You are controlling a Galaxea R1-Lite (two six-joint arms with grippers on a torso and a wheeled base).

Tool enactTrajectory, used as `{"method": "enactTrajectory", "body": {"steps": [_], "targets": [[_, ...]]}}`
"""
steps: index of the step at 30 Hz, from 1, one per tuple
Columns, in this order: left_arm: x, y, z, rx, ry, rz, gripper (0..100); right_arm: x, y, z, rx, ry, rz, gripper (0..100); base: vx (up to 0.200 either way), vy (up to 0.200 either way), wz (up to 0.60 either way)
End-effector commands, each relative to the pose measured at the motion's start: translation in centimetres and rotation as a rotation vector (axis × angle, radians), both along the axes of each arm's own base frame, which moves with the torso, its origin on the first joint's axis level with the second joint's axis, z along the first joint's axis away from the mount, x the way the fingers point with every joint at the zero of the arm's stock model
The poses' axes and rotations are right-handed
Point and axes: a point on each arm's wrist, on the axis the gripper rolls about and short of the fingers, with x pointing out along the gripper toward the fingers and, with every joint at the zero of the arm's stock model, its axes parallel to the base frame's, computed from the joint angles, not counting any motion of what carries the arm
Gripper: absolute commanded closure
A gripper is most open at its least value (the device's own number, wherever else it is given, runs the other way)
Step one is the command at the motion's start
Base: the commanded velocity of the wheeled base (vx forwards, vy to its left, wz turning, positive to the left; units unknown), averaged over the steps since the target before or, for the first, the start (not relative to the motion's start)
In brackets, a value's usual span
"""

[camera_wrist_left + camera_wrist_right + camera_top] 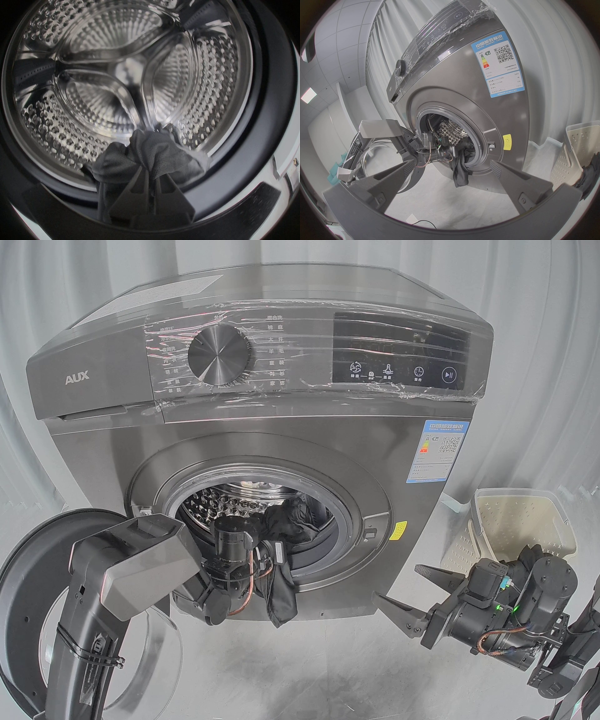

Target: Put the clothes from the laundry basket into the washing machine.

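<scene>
Pale pleated curtain (550,365) across the upper frame and right side, glossy grey floor (350,671) along the bottom

Brushed grey metal look, satin sheen, on washing machine (94,446) body. Wrinkled glossy clear film (300,334) stuck over upper front; knob (219,355) is spun metal. The drum (103,103): polished steel, dimpled, v. reflective. The dark garment (150,156): matt fine-mesh cloth. The laundry basket (525,515): cream matt plastic, perforated.

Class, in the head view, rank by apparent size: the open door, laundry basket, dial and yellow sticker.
1. open door (nearest the camera, partly hidden)
2. laundry basket
3. dial
4. yellow sticker
</scene>
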Motion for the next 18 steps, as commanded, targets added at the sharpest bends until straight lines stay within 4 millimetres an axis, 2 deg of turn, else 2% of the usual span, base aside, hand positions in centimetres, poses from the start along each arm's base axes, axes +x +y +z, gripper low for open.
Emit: {"method": "enactTrajectory", "body": {"steps": [1, 7, 13, 14, 18], "targets": [[1.7, -0.1, 1.9, -0.064, -0.085, 0.057, 100, 0.0, 0.0, 0.0, 0.001, -0.002, 0.002, 0, 0.0, 0.0, 0.0], [2.7, -0.1, 2.8, -0.097, -0.136, 0.074, 100, 0.0, 0.0, 0.0, 0.001, -0.002, 0.002, 0, 0.0, 0.0, 0.0], [2.7, -0.1, 2.8, -0.095, -0.133, 0.074, 100, 0.0, 0.0, 0.1, 0.002, -0.003, 0.0, 0, 0.0, 0.0, 0.0], [2.6, 0.0, 2.7, -0.094, -0.13, 0.074, 0, 0.0, 0.0, 0.1, 0.002, -0.003, 0.0, 0, 0.0, 0.0, 0.0], [2.1, 0.1, 2.4, -0.094, -0.113, 0.072, 0, 0.0, 0.0, 0.1, 0.003, -0.004, 0.0, 0, 0.0, 0.0, 0.0]]}}
